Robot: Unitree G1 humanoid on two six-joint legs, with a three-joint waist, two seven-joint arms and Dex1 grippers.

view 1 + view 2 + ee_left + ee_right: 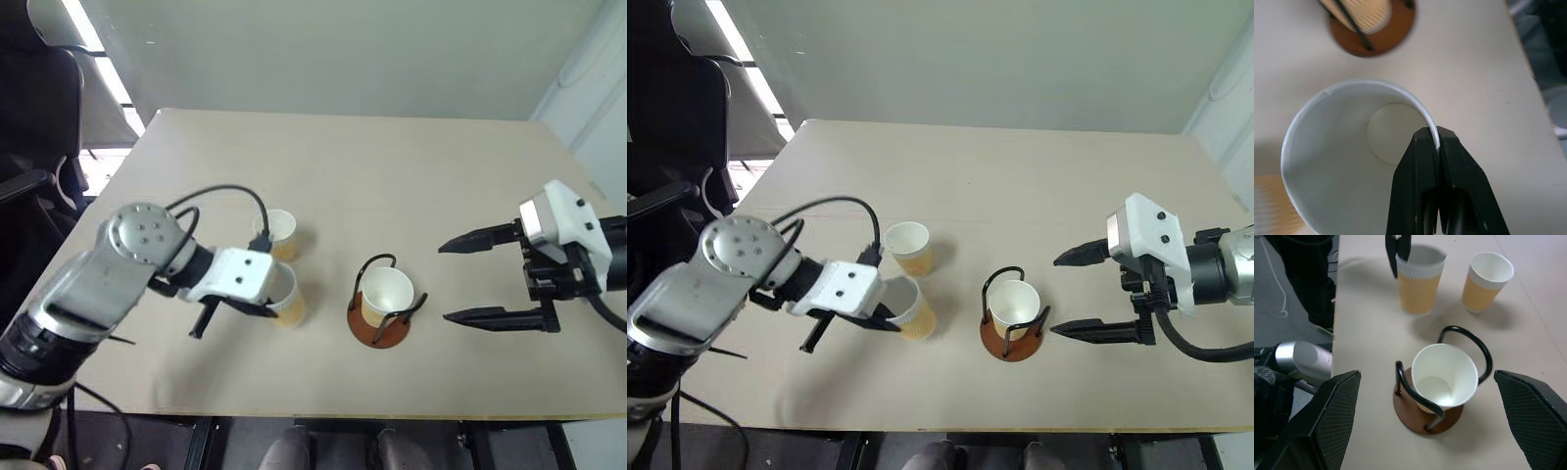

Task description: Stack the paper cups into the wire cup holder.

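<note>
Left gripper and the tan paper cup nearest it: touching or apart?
Touching. The left wrist view shows the left gripper shut on the tan paper cup's white rim.

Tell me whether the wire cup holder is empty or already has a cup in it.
Not empty. One paper cup stands upright and open inside the wire cup holder, with the black wire loops rising on either side of it.

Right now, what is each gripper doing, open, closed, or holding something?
Left gripper: shut on the rim of a paper cup.
Right gripper: open, holding nothing.
</note>
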